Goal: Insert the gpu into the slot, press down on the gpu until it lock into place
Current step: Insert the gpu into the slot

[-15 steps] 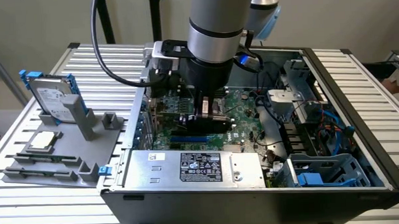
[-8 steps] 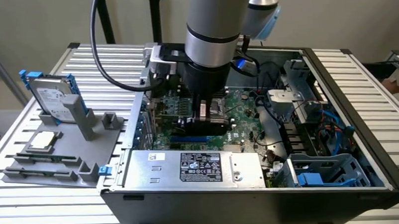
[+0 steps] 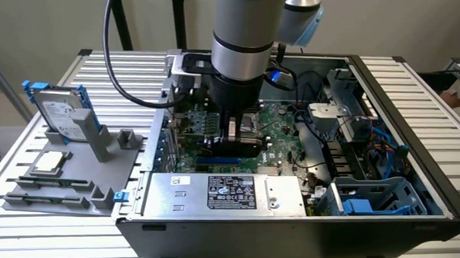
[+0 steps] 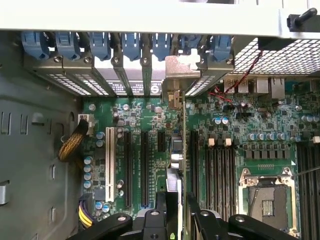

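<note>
The tool [image 3: 235,135] hangs low inside the open computer case [image 3: 295,233], its fingers [image 4: 167,212] pressed against the two flat faces of the gpu [image 3: 242,147] and pinching it. The card stands on edge with its green board edge turned down to the motherboard [image 3: 284,124]. In the wrist view its long axis runs parallel to the black expansion connectors [image 4: 145,165] and the memory slots [image 4: 220,170], and its metal bracket end [image 4: 176,75] points at the row of rear slot covers. The blue slot [image 3: 215,161] lies directly under the card's lower edge, along the same line. The two look touching or nearly so, though I cannot tell whether the edge is seated. Nearer the camera in the exterior view sits the silver power supply box [image 3: 225,192]. The case rests on a ribbed tabletop [image 3: 58,250].
</note>
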`<act>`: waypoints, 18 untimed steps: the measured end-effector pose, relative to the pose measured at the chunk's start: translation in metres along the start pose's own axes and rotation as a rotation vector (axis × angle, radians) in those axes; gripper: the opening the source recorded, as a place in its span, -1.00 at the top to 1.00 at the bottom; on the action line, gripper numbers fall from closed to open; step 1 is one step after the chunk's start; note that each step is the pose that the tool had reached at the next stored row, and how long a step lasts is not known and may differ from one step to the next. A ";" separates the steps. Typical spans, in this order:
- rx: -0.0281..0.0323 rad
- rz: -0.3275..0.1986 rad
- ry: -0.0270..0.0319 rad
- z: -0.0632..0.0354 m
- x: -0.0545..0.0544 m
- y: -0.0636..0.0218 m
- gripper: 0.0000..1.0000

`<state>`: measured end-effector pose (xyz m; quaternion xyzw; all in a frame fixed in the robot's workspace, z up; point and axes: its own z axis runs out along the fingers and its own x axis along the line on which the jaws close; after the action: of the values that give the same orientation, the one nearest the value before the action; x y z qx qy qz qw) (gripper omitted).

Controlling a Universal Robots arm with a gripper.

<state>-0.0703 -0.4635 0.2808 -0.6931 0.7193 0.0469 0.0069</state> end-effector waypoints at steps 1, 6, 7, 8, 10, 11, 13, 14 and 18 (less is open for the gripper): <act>0.0000 0.000 0.0001 0.0005 0.000 0.0002 0.48; 0.0001 0.000 -0.0002 0.0021 -0.001 0.0007 0.48; 0.0000 0.000 0.0000 0.0023 -0.001 0.0010 0.48; 0.0000 0.000 0.0001 0.0026 -0.002 0.0013 0.48; 0.0000 0.000 0.0001 0.0032 -0.002 0.0020 0.48; 0.0000 0.000 0.0001 0.0036 -0.002 0.0023 0.48; 0.0001 0.000 0.0001 0.0042 -0.003 0.0027 0.48; 0.0001 0.000 0.0002 0.0045 -0.003 0.0028 0.48; 0.0000 0.000 0.0008 0.0059 -0.004 0.0038 0.48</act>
<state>-0.0743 -0.4592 0.2755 -0.6931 0.7193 0.0466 0.0066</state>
